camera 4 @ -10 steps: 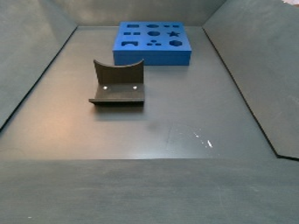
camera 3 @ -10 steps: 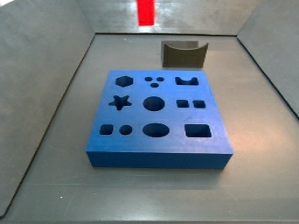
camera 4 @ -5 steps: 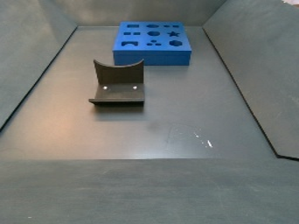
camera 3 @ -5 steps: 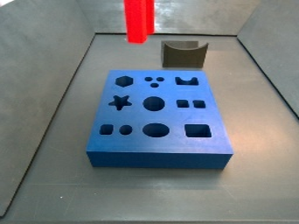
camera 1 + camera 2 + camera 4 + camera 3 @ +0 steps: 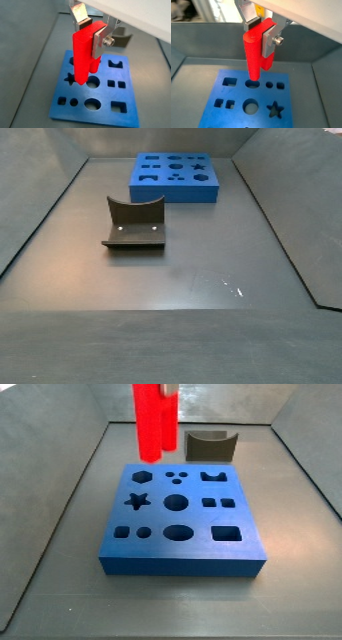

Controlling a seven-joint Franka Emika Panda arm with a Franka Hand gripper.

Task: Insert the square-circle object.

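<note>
Between the silver fingers of the claw, the square-circle object is being pinched near its upper end and is hanging upright; the same grip is being shown in both wrist views, with the claw pressed against the red bar. Below the claw, the blue block is lying flat on the grey worktop, and the bar's lower end is being held above the block's upper face, apart from it, over the area near the round hole. In a side view the bar is reaching down from the upper edge of the picture, over the block's far edge. Beyond the claw, the dark fixture is standing just past that edge. Open worktop is being left around the block on all sides up to the grey walls. In a side view the block and fixture are being seen close together.
</note>
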